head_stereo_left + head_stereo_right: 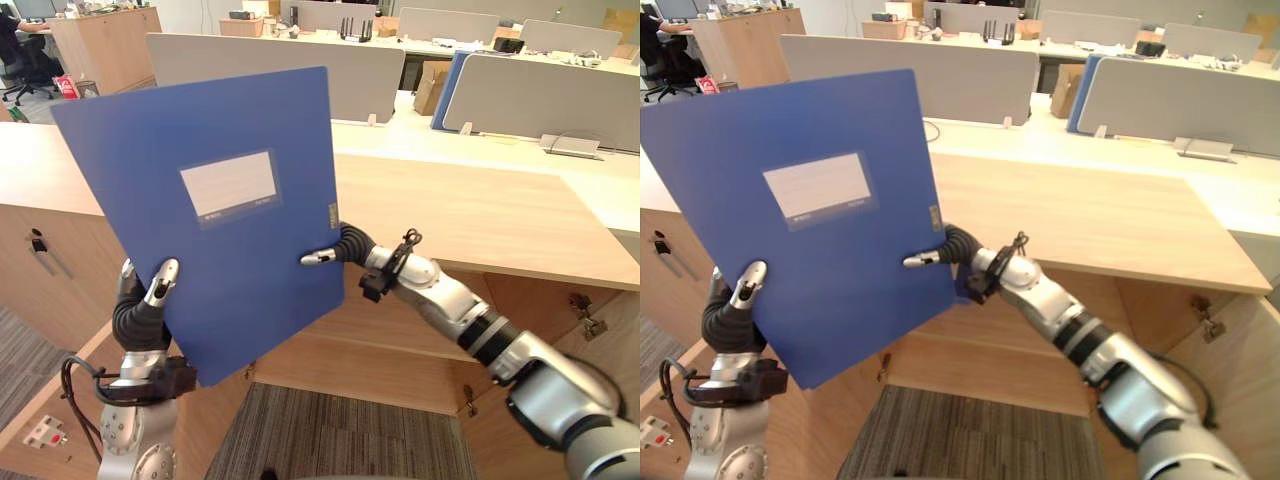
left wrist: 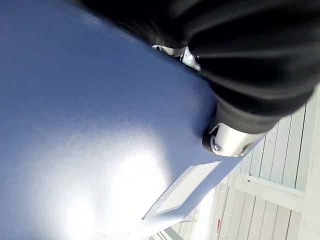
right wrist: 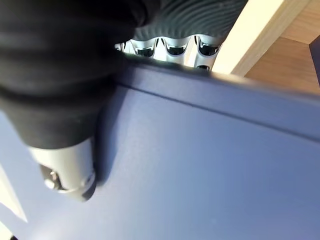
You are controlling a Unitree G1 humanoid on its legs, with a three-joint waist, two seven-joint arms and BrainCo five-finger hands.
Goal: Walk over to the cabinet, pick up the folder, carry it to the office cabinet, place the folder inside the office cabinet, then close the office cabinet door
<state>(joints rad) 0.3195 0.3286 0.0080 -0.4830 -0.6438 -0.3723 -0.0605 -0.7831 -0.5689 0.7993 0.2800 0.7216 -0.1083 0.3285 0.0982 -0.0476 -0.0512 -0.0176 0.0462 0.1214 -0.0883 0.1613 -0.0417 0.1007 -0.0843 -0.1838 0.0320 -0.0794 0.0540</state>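
The left hand [image 1: 140, 315] clamps an edge of the blue folder [image 1: 250, 280] and the right hand is closing on another, thumb in front and fingers behind, so it stands upright for carrying.

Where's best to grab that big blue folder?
Probably by its edges, one hand from each side: the folder is wide, thin and upright. The left hand pinches its lower left edge, the right hand is closing on its right edge, thumbs in front.
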